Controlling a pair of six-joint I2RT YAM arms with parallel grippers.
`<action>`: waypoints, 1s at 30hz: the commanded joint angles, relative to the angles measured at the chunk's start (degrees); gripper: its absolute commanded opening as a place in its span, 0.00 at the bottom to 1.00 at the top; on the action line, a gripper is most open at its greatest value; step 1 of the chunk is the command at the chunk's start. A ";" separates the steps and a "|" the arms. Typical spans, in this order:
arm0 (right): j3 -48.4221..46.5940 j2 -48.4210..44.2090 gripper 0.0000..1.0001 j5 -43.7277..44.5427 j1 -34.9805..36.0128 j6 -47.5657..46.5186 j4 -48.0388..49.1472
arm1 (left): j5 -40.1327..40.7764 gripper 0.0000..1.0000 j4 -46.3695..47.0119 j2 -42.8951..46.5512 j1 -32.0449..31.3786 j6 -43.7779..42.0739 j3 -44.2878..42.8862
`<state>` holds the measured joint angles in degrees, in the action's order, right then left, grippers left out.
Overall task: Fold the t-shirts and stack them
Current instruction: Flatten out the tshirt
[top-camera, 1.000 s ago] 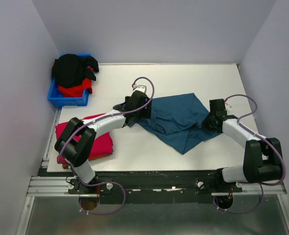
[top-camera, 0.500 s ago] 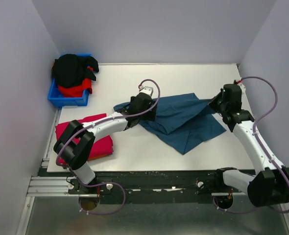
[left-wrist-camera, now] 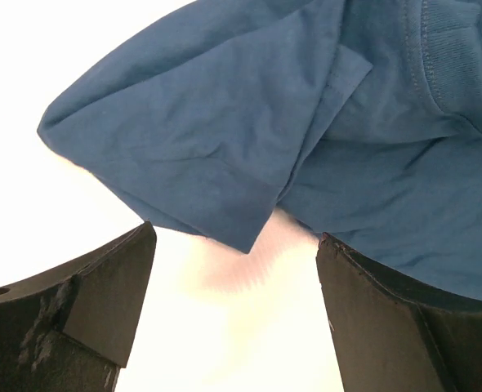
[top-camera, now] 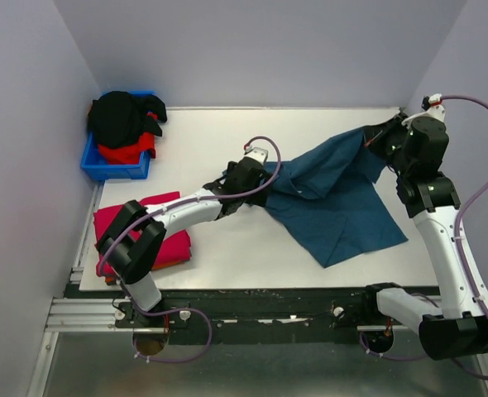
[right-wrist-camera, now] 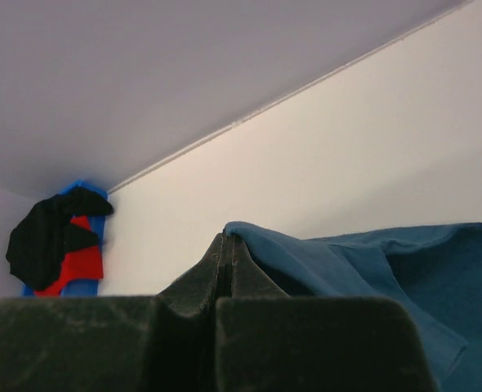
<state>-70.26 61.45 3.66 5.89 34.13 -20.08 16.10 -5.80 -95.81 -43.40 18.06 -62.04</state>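
Corner of teal shirt pinched in right gripper, jaws fully closed on it. Cloth drapes down from right gripper, rumpled, half-spread. Left gripper gapes wide, empty.

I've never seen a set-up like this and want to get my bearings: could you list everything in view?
teal-blue t-shirt: one, spread loosely over the middle and right of the table, its far corner lifted
crimson-pink shirt: one, folded, at the near left edge of the table
black shirt: at least one, bundled on top in the bin
red shirt: one, under the black one in the bin
bin: one, bright blue, far left corner
table: one, white
arms: two, white and black, bolted at the near edge
left tool: open, at the teal shirt's left edge
right tool: shut on the teal shirt's lifted corner
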 commanded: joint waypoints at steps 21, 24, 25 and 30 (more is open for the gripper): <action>-7.78 2.27 0.01 5.38 -1.23 0.41 -7.43 | 11.31 0.00 -18.37 -24.97 0.85 -0.93 -30.25; -11.29 3.32 0.01 7.58 -2.02 0.76 -9.19 | 11.41 0.00 -16.26 -16.73 2.08 -1.36 -28.49; -13.22 3.93 0.01 7.50 -2.46 1.02 -10.15 | 11.41 0.00 -16.78 -14.60 2.52 -1.19 -28.66; -28.67 7.80 0.01 6.36 -5.10 1.29 -16.65 | 14.13 0.00 -25.20 -5.37 3.84 0.39 -32.52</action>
<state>-87.88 67.57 7.88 2.61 34.96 -31.88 25.41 -24.53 -111.11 -40.56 16.93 -90.15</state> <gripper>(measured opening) 0.010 0.021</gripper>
